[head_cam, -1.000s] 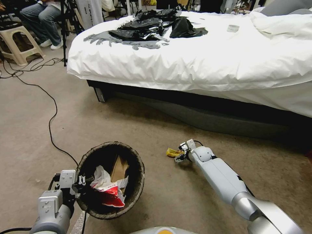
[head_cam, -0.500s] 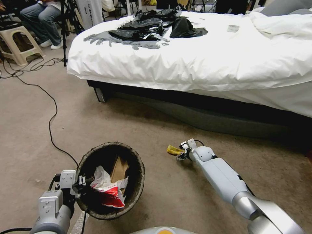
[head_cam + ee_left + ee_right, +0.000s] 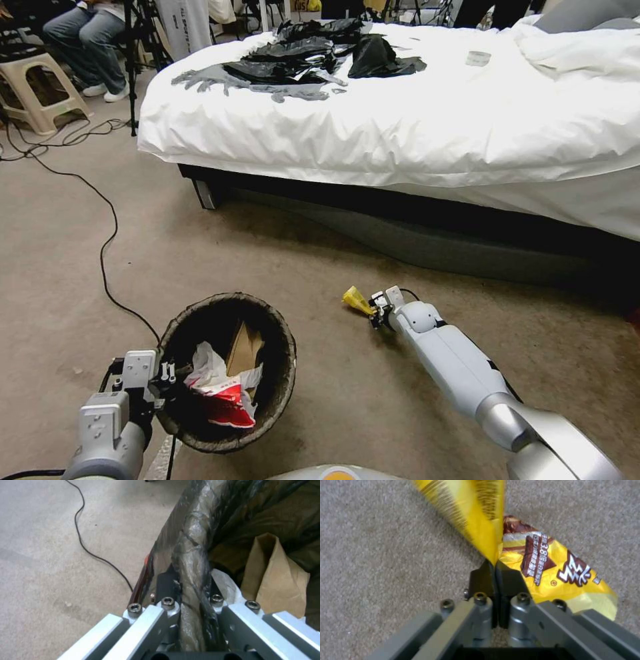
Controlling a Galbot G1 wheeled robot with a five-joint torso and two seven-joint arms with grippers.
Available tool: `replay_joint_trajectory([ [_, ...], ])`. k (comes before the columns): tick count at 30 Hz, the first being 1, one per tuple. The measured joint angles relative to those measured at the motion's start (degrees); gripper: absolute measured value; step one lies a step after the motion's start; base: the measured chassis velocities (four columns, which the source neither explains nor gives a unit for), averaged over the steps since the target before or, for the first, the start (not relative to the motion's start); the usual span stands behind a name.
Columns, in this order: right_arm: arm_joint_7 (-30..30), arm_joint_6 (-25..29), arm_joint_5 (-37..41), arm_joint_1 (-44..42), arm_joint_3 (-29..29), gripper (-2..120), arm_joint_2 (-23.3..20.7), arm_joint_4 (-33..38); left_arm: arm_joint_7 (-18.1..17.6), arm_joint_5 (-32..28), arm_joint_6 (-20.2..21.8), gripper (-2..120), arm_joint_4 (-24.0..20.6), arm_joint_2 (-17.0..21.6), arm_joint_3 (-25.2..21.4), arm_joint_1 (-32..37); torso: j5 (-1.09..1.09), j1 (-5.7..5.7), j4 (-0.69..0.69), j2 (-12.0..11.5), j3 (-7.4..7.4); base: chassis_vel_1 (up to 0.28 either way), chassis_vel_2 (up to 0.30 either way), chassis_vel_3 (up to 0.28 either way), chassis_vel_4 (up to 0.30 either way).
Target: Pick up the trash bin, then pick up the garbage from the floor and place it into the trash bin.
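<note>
The trash bin [image 3: 230,427], round with a dark bag liner over its rim, hangs at the lower left of the head view. My left gripper [image 3: 167,380] is shut on its lined rim [image 3: 191,562], one finger inside and one outside. Inside lie a red-and-white packet [image 3: 227,400], white tissue and crumpled brown paper [image 3: 275,585]. A piece of garbage, a yellow wrapper [image 3: 357,300] [image 3: 533,562], is pinched in my right gripper [image 3: 375,312] [image 3: 494,566], which is shut on it just above the carpet in front of the bed.
A bed [image 3: 427,127] with a white duvet and black bags on top fills the far side; its dark base runs beyond my right arm. A black cable [image 3: 107,240] snakes over the carpet at left. A beige stool [image 3: 40,87] stands at far left.
My right gripper has closed on the yellow wrapper and moved slightly down, with the wrapper still at the carpet. The left gripper and bin have stayed put.
</note>
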Motion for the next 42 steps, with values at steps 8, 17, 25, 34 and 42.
replay_joint_trajectory([
  [8, 1.4, 1.4, 3.1, -1.0, 1.3, 0, -0.4, 2.0, 0.0, 0.2, -0.2, 0, 0.0, -0.1, 0.0, 0.1, 0.0, 0.0, 0.0, 0.0, 0.0, 0.0, 0.0, 0.0, 0.0],
  [17, 9.0, 6.2, 15.0, -7.1, 3.9, 0, -5.6, 21.0, 0.0, 0.3, -0.5, 0, 0.0, 0.0, 0.2, -0.1, 0.0, 0.0, -0.01, 0.0, 0.0, 0.0, 0.0, 0.0, 0.0],
  [25, 14.3, 11.8, 14.4, -12.2, 8.3, 0, -8.6, 37.1, 0.0, 0.2, -0.5, 0, 0.0, 0.0, 0.4, -0.2, 0.0, 0.0, 0.0, 0.0, 0.0, 0.0, 0.0, 0.0, 0.0],
  [34, 16.4, 12.8, 11.4, -19.4, 11.5, 0, -11.8, 54.5, 0.0, 0.1, -0.6, 0, 0.0, 0.2, 0.3, -0.3, -0.01, 0.0, 0.0, 0.0, -0.01, 0.0, 0.0, 0.0, 0.0],
  [42, 17.3, 11.2, 11.3, -23.5, 13.2, 0, -14.6, 64.8, 0.0, 0.0, -0.7, 0, 0.0, 0.4, 0.2, -0.3, -0.01, 0.0, 0.0, 0.0, -0.01, 0.0, 0.0, 0.0, 0.0],
])
